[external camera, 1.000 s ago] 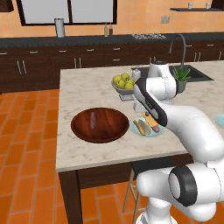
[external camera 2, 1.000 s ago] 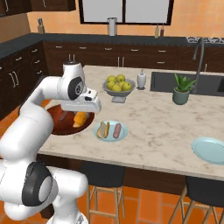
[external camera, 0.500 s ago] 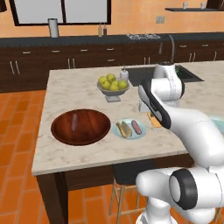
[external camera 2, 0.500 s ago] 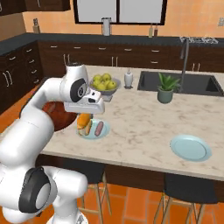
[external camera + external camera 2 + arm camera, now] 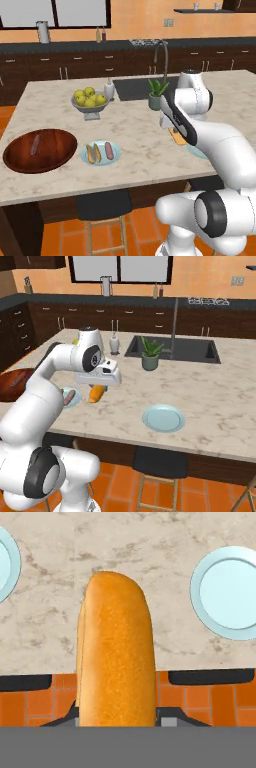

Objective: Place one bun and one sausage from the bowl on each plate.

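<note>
Our gripper pinches a smooth, oblong golden bun above the speckled marble counter, near a round pale-blue plate.

Golden-orange oblong bun showing a paler seam down one side; pale blue round plate sitting plain, unpatterned; second pale blue plate carrying an orange-tan bun and a pinkish-brown sausage; dark reddish-brown wooden bowl holding a dull brown sausage; beige marble counter showing grey-brown veining; terracotta-orange tiled floor running with pale grout lines
</note>
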